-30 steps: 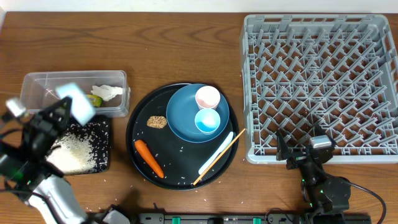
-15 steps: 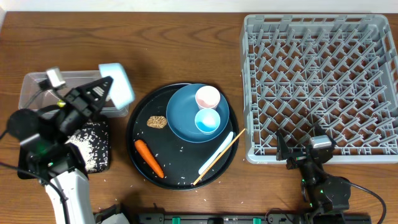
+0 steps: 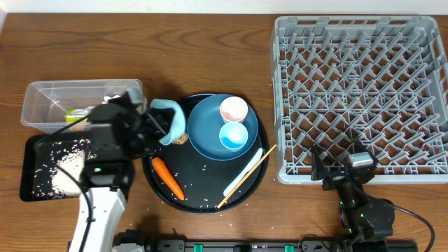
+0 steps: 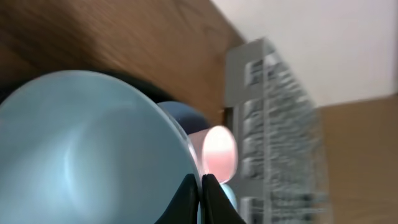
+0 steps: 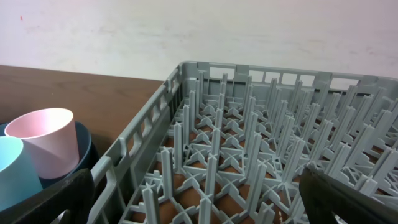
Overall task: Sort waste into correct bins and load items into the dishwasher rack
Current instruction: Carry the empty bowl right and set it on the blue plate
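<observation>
– Rack [image 3: 360, 98] looks bare to me. Has anything gone in?

– Nothing that I can see; every peg stands free. The waste is further along. White rice [image 3: 70, 168] lies heaped in the shallow black tray [image 3: 28, 190], and the yellow-green wrapper [image 3: 72, 115] sits in the clear tub [image 3: 35, 91]. I can't make out the tissue, because the arm hides that corner.

– And what about the bowl?

– The left gripper [image 3: 155, 124] is pinched tight on the rim of the pale-blue bowl [image 3: 170, 119]. It holds the bowl tipped on its side over the left edge of the round black tray [image 3: 203, 187], just beside the dark-blue plate [image 3: 206, 143]. I'd guess that's bound for the dark-blue plate.

– What's left, then?

– Quite a lot. The carrot [image 3: 168, 178] and the brown lump [image 3: 180, 139] lie on the round tray, with a few loose grains scattered about. The pink cup [image 3: 234, 109] and light-blue cup [image 3: 233, 136] stand on the plate. The chopsticks [image 3: 246, 175] and the white utensil [image 3: 241, 171] lean across the tray's right side.

– And the other arm?

– The right gripper [image 3: 336, 166] rests at the rack's near wall. Its jaws are spread wide and hold nothing. Sorting seems about half done to me, and loading has barely begun.
</observation>
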`<act>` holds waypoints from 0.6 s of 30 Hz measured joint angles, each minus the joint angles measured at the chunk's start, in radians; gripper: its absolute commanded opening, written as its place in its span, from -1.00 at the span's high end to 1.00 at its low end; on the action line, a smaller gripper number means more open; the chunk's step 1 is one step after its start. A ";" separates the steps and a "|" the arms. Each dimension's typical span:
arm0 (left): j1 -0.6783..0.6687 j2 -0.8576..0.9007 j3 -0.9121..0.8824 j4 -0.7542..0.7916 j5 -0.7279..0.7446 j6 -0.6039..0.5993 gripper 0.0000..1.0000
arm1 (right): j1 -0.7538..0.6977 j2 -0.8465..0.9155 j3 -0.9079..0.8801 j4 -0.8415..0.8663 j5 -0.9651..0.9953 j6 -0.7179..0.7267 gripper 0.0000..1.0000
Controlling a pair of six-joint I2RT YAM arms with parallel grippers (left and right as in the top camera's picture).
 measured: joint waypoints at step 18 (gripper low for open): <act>-0.460 0.234 0.018 0.044 -0.409 0.222 0.85 | 0.000 0.000 0.000 0.000 0.000 0.000 -0.99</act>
